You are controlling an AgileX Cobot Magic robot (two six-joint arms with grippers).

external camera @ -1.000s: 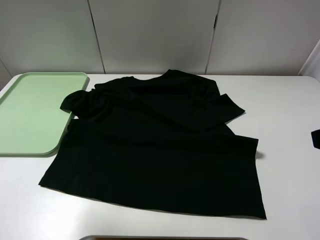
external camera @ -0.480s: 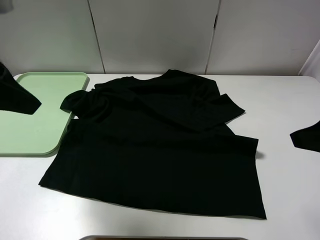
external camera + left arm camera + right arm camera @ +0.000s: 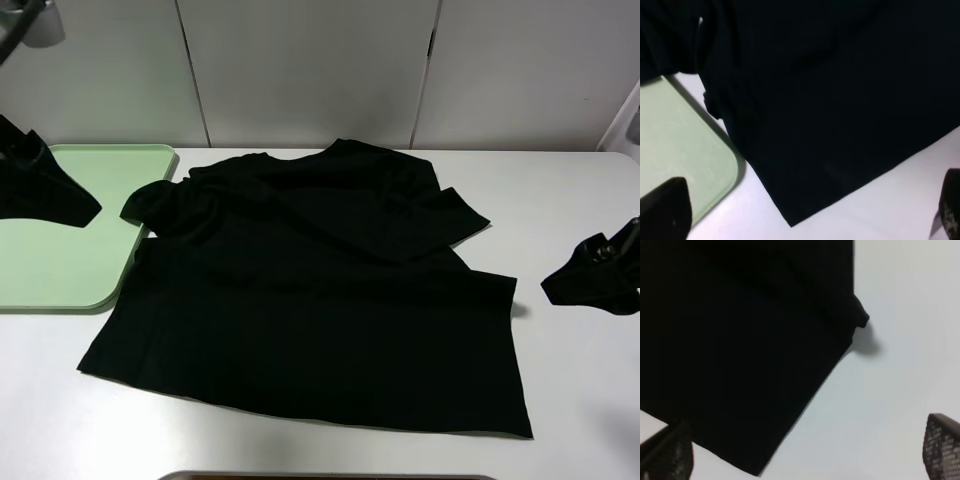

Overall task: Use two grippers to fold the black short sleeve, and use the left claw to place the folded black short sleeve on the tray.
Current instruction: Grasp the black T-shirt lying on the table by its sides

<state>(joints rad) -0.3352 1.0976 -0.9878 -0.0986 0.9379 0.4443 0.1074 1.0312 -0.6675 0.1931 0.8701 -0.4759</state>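
One thing has not moved in the last second: the black short sleeve (image 3: 320, 290) lies spread across the middle of the white surface (image 3: 580, 400), hem towards the camera and collar towards the back wall. No deliberate fold is in it yet (only some loose rumpling along its right side). Its left sleeve hangs over the right rim of the tray (image 3: 60, 260), which sits at the far left of the surface with nothing else on it. What has changed is at the edges. A second ago you had almost no arm in the overhead view, just a dark sliver at the right border. Now the left gripper (image 3: 60, 195) has come in over the tray, and the right gripper (image 3: 575, 285) has come in over bare surface just off the shirt's right edge. Neither touches the cloth. In the left wrist view the fingers (image 3: 665, 207) stand wide apart and grasp nothing, with the shirt's lower left corner and the tray's corner showing between them. The right wrist view shows its fingers (image 3: 942, 447) released as well, above the shirt's lower right corner. For you, I'd judge this as the approach only: the folding has not begun, and both arms seem to be lining up on the two hem corners for a first paired pinch.
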